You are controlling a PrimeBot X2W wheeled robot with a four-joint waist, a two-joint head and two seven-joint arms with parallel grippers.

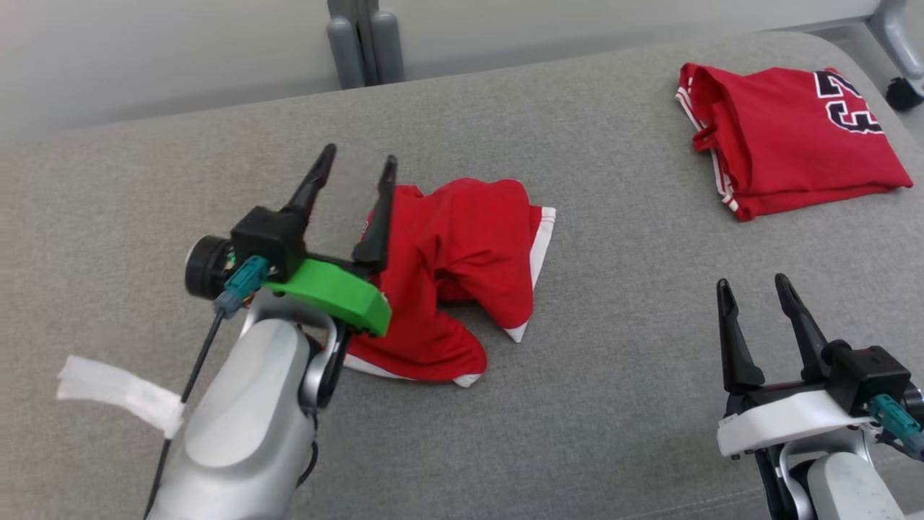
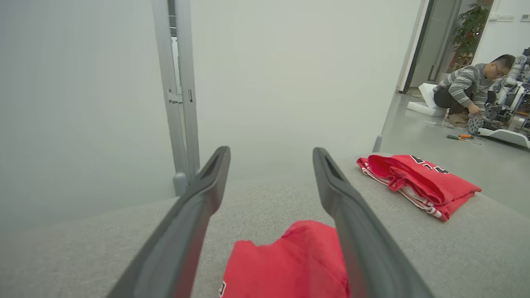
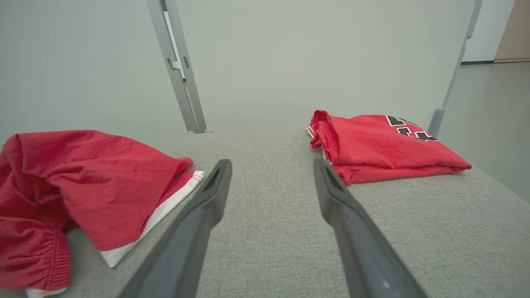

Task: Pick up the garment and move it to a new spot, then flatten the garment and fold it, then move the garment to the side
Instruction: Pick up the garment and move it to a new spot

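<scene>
head view: my left claw [image 1: 359, 154] hangs over the grey cloth-covered table [image 1: 613, 404] with its two dark fingers spread wide, grasping nothing. the crumpled red garment [image 1: 447, 245] with white trim lies in a loose heap just under this claw and to its right. the claw's right finger crosses the garment's near edge, but i cannot tell if it touches the cloth. along the left claw's own fingers, a red fold sits low between them, towards their roots, with bare table past the tips.

my right claw [image 1: 751, 281] is released too, fingers apart and empty above bare table. the garment is well off to its left and a little ahead; its white-edged hem points towards this claw.

a second red jersey [image 1: 787, 137], folded flat with black and white numerals showing, lies far ahead of the right claw and slightly to its right, near the table's rounded corner.

a white strip [image 1: 115, 390] is wrapped on the cable behind my left claw. beyond the table, a person [image 2: 468, 85] crouches on the floor.
</scene>
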